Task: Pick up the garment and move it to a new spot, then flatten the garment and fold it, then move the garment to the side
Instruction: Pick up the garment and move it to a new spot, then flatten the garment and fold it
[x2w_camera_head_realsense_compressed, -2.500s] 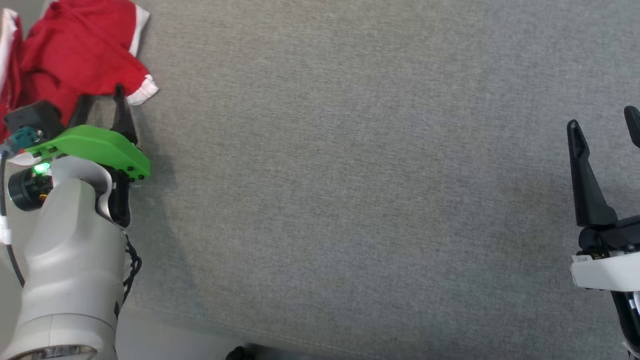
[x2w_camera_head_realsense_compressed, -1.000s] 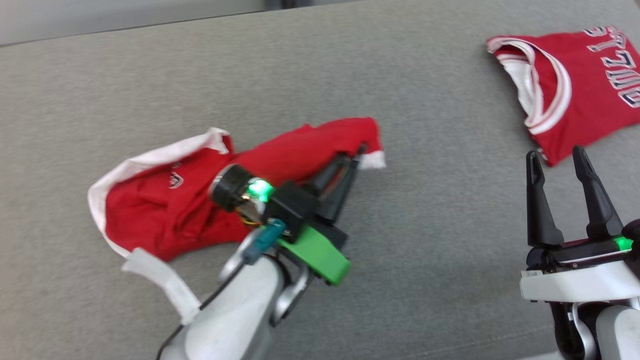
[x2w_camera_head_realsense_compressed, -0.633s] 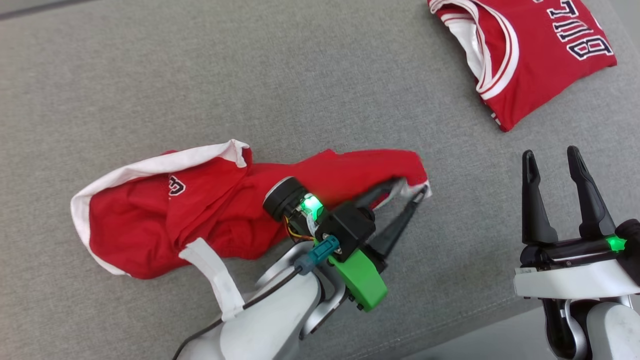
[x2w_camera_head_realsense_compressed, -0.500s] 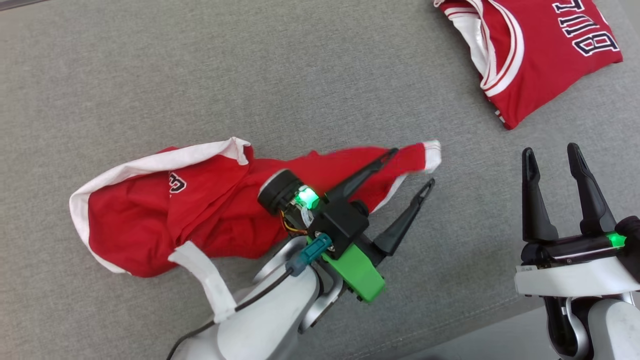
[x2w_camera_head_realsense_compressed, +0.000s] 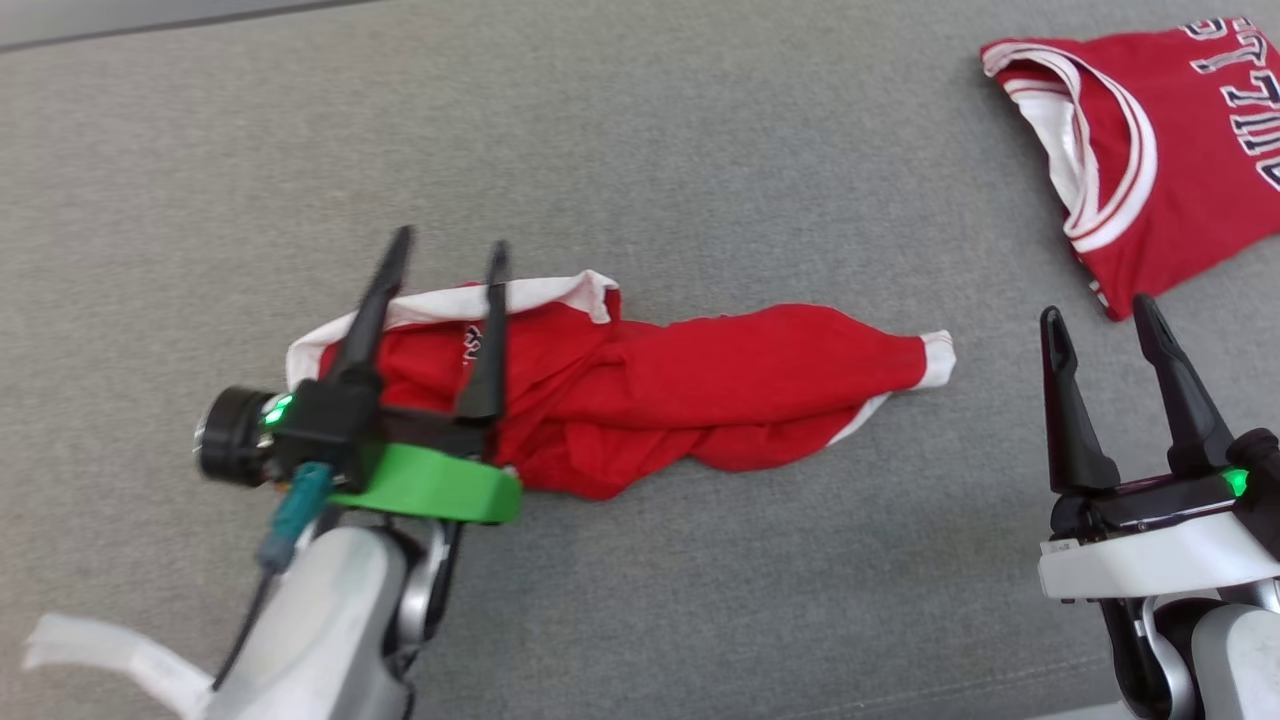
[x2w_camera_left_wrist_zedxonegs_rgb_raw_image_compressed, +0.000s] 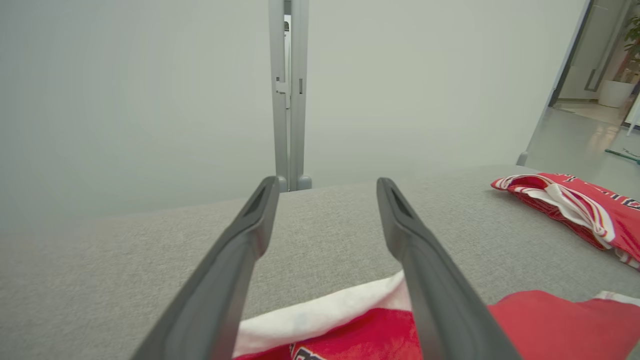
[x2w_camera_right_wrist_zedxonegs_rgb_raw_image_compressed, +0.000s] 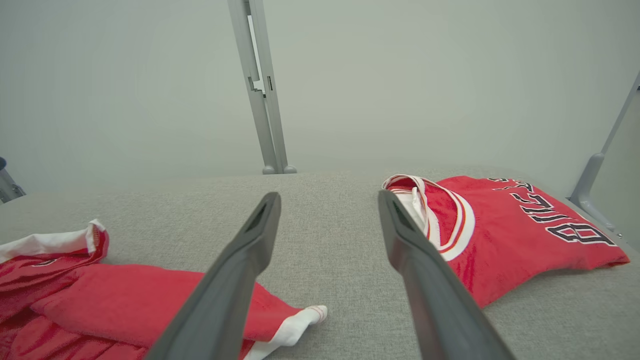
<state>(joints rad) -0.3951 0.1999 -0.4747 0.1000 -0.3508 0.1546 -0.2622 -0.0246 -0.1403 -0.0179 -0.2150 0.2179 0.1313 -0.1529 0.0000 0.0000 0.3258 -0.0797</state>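
A crumpled red garment with white trim (x2w_camera_head_realsense_compressed: 680, 395) lies stretched across the middle of the grey surface, one white-cuffed end (x2w_camera_head_realsense_compressed: 937, 360) pointing right. My left gripper (x2w_camera_head_realsense_compressed: 447, 255) hovers open over the garment's left part, near its white band (x2w_camera_head_realsense_compressed: 540, 292), holding nothing. In the left wrist view its fingers (x2w_camera_left_wrist_zedxonegs_rgb_raw_image_compressed: 240, 260) frame the white band (x2w_camera_left_wrist_zedxonegs_rgb_raw_image_compressed: 320, 315) and red cloth (x2w_camera_left_wrist_zedxonegs_rgb_raw_image_compressed: 560, 320) below. My right gripper (x2w_camera_head_realsense_compressed: 1095, 315) stands open and empty at the lower right, apart from the garment. The right wrist view shows the garment (x2w_camera_right_wrist_zedxonegs_rgb_raw_image_compressed: 125, 300) at lower left, beyond the open gripper (x2w_camera_right_wrist_zedxonegs_rgb_raw_image_compressed: 327, 200).
A folded red jersey with white trim and dark lettering (x2w_camera_head_realsense_compressed: 1170, 160) lies at the far right, also seen as the jersey (x2w_camera_right_wrist_zedxonegs_rgb_raw_image_compressed: 500, 225) and the jersey (x2w_camera_left_wrist_zedxonegs_rgb_raw_image_compressed: 575, 205). The grey padded surface (x2w_camera_head_realsense_compressed: 600, 130) extends around. A white strip (x2w_camera_head_realsense_compressed: 110, 645) hangs by my left forearm. A metal post (x2w_camera_right_wrist_zedxonegs_rgb_raw_image_compressed: 260, 90) stands behind.
My left gripper opened, let go of the garment's cuffed end and drew back left over the garment's other part. The head camera shifted. The right gripper stayed open.
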